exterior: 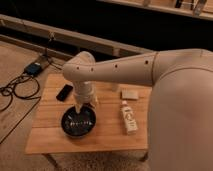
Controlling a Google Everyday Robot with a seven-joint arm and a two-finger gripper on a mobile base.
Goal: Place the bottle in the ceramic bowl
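Observation:
The ceramic bowl [78,122] is round, glossy and dark, and sits on the front left part of the wooden table [107,137]. The bottle [129,117] is small and white with a pale printed label; it lies on its side on the table to the right of the bowl, cap pointing away. My gripper [81,107] hangs from the big white arm, right over the bowl's far rim. It is well left of the bottle and not touching it.
A flat black slab [64,92] lies on the table's far left. A flat white block [130,94] lies at the back, beyond the bottle. Cables and a power adapter [33,68] lie on the floor to the left. My arm fills the right side of the view.

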